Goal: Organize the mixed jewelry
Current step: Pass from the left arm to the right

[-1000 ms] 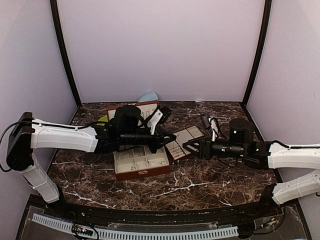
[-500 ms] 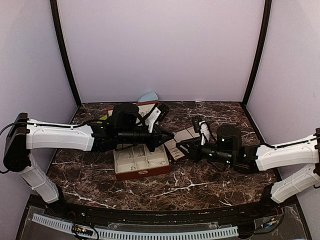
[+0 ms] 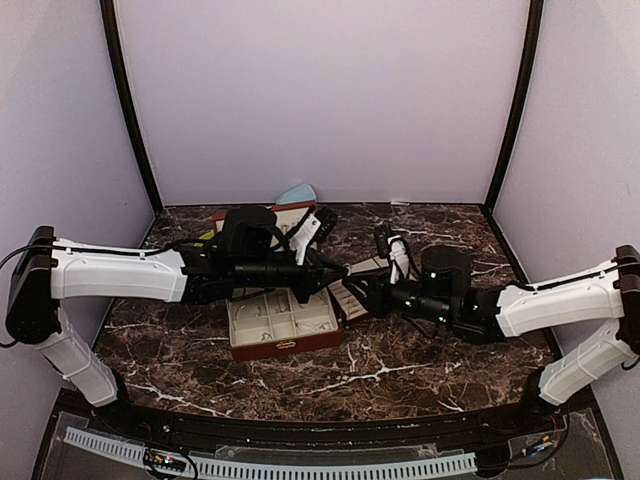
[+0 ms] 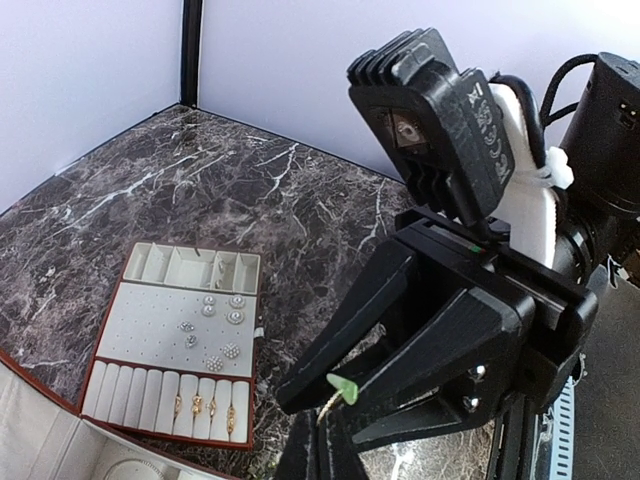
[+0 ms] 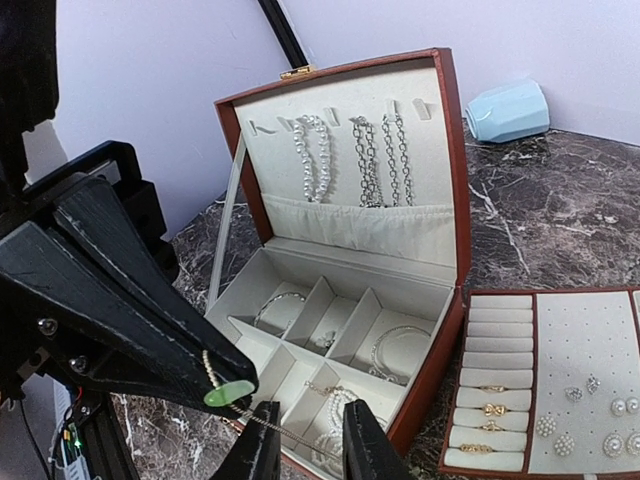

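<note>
Chain (image 5: 262, 420) hangs pinched in left gripper (image 5: 228, 391) (right gripper (image 5: 300, 447) jaws straddle it).

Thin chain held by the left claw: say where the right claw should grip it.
Grip the free stretch of the thin chain just beyond the tips of the left claw, probably head-on: it slants into the gap of the open right claw.

The dark marble table (image 3: 400, 375) carries an open brown case (image 3: 285, 345), a flat tray (image 4: 150, 310) and a blue object (image 3: 297, 194).
</note>
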Action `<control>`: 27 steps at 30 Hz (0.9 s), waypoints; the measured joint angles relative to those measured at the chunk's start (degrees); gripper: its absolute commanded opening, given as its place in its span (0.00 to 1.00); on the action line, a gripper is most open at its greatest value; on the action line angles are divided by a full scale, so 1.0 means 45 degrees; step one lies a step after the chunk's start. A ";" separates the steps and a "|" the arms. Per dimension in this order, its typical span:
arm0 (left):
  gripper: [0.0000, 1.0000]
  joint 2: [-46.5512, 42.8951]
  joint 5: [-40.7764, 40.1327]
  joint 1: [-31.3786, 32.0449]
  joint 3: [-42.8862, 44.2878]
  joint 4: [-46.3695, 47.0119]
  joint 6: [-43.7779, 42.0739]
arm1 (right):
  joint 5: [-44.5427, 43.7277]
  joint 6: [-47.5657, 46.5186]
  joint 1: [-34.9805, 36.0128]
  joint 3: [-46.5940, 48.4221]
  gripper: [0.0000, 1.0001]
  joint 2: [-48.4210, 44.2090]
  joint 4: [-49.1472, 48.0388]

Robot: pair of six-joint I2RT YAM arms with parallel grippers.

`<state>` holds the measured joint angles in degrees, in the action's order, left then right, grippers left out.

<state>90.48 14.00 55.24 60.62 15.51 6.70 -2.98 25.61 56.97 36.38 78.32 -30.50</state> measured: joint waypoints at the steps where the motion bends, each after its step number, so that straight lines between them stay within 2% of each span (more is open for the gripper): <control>1: 0.00 -0.0058 -0.0005 0.0005 -0.0034 0.0005 0.0000 | 0.0034 -0.0010 0.0000 0.0063 0.13 0.0107 -0.0024; 4: 0.00 -0.0282 -0.0034 0.0005 -0.0165 0.0019 0.0000 | 0.0107 -0.0024 0.0010 0.0131 0.00 0.0325 -0.0180; 12: 0.00 -0.0607 -0.0709 0.0005 -0.0282 0.0015 -0.0005 | -0.0423 -0.0136 0.0010 0.0559 0.00 0.0180 0.0432; 19: 0.05 -0.1413 -0.1851 -0.0092 -0.1044 -0.0044 -0.0015 | -0.0777 -0.0670 0.0010 0.2633 0.00 -0.0126 0.2069; 21: 0.10 -0.1773 -0.2035 -0.0194 -0.1239 0.0078 -0.0010 | -0.0690 -0.0879 0.0024 0.3478 0.00 -0.0044 0.2866; 24: 0.33 -0.2424 -0.2181 -0.0525 -0.1588 0.0044 0.0053 | -0.0714 -0.1122 0.0092 0.4726 0.00 0.0350 0.3730; 27: 0.48 -0.3065 -0.2327 -0.0923 -0.2059 -0.0131 0.0015 | -0.0801 -0.1355 0.0092 0.5969 0.00 0.0874 0.4318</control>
<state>76.69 3.53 51.09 51.35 14.92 6.76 -6.59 19.51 57.39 63.24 82.26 -11.07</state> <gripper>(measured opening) 0.351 0.006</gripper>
